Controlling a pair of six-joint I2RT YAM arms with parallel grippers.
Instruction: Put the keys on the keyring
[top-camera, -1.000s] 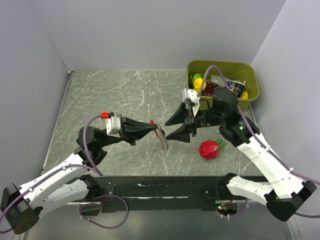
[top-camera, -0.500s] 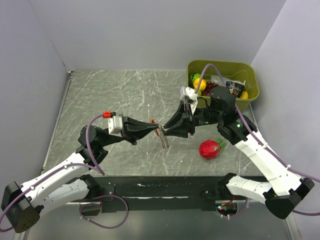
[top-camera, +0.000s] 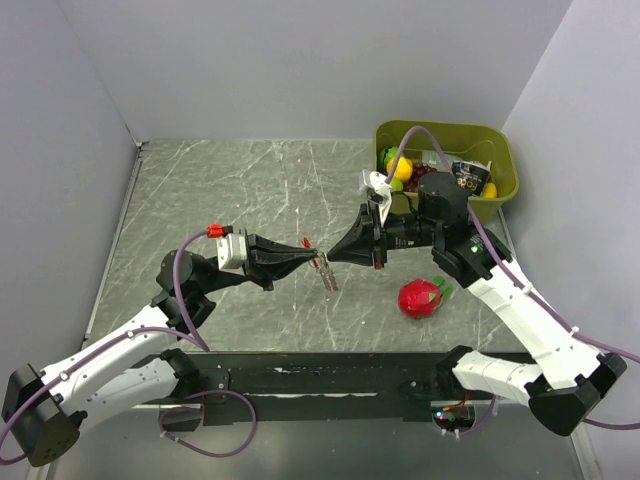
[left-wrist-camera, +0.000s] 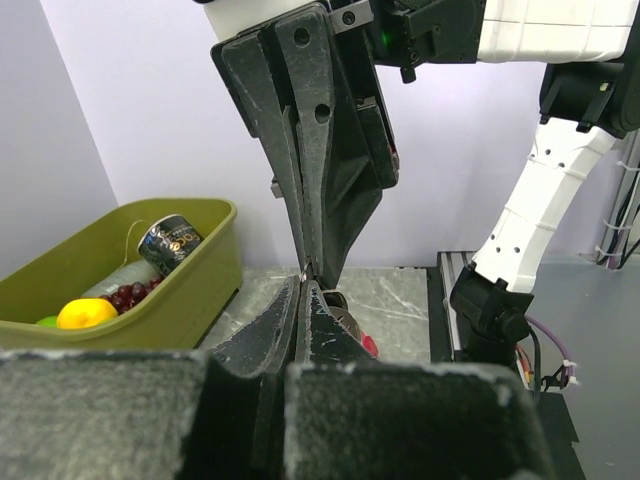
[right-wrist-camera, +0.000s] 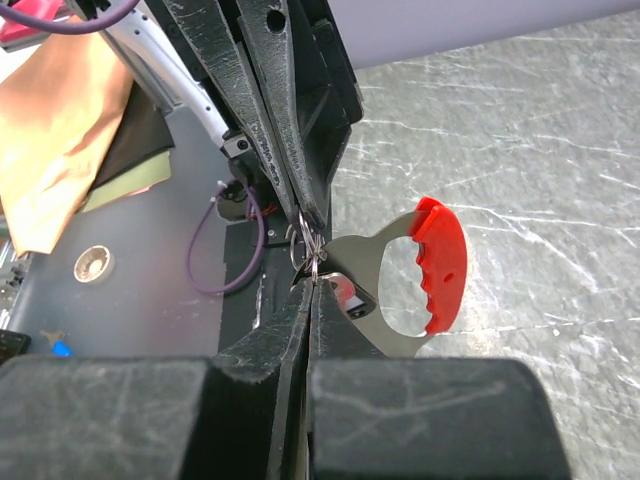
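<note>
While both pincers meet tip to tip in the air over the middle of the desk (top-camera: 200, 190), a little nearer its near edge than its far one, the coming move turns on a very small gap: the left pincer (top-camera: 303, 259) reaches in from the left-edge side with its jaws pressed together, and in the right wrist view its points appear clamped on the keyring (right-wrist-camera: 303, 248), a thin wire loop sitting just at their ends. The right pincer (top-camera: 337, 256) reaches in from the right-edge side, jaws likewise together, and seems to nip the corner of the keys (top-camera: 328, 274) right beside that loop, though the contact is too fine to be sure of. From this meeting point the keys hang free: in the top view their long axis runs toward the near edge, slanting slightly right; in the right wrist view the silvery plate stretches away from the ring, its red curved piece at the far end. Neither arm is nearer, since both are at the thing; I judge the next move calls for a small twist to feed plate onto wire, not travel. A red toy fruit (top-camera: 419, 298) lies well apart toward the near right corner
</note>
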